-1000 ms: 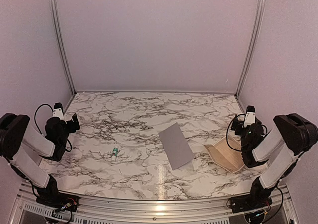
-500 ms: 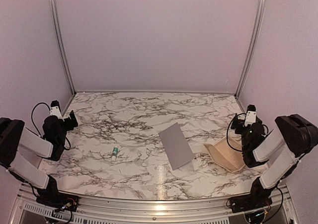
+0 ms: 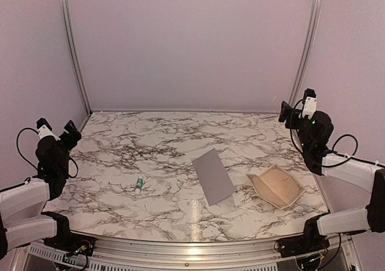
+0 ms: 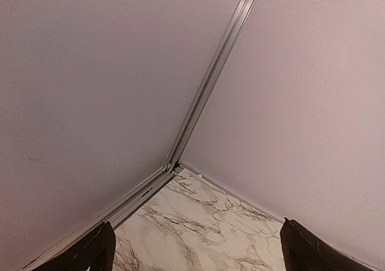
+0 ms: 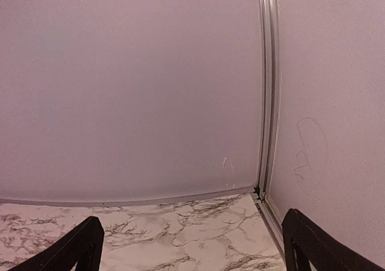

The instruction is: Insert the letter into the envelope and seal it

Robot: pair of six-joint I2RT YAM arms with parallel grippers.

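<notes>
Overhead only, envelope (image 3: 213,176) beside letter (image 3: 277,187); left fingers (image 4: 96,253) and right fingers (image 5: 84,247) wide apart.

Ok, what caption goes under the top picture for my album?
Left gripper and right gripper open above a marble table holding envelope, letter and tube.

No readable text, brand, number anywhere; green-white tube (image 3: 139,185) print too small to read.
</notes>
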